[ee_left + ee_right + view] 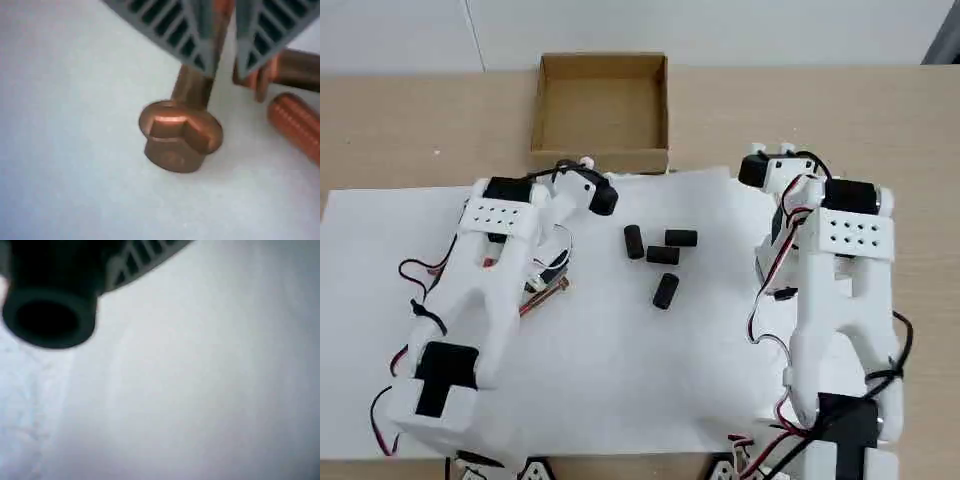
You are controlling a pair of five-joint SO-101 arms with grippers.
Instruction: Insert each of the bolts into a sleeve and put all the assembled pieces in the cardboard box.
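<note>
Left tool (226, 70): open just over the shank of a copper bolt (180, 135), whose hexagonal head is toward the wrist camera; whether the head touches the white sheet (640, 370) cannot be told. Spare bolts (295, 125): lying just beside the open fingertips. Right tool (95, 270): judged to be grasping a black sleeve (50, 317), with the bore left open at the free end. Loose sleeves (662, 255): four, grouped mid-sheet between the two arms. Cardboard box (602, 108): set on the wooden surface (880, 100) at the far edge of the sheet, with nothing assembled seen inside, so the task is judged to be at its start. Risks noted: the bolt would be held only at its smooth shank, so it may be swung or dropped on lifting; the spare bolts may be knocked and rolled by the fingertips; the round sleeve may be turned in its grip, so that thread and bore are misaligned and the bolt is jammed at the rim.
</note>
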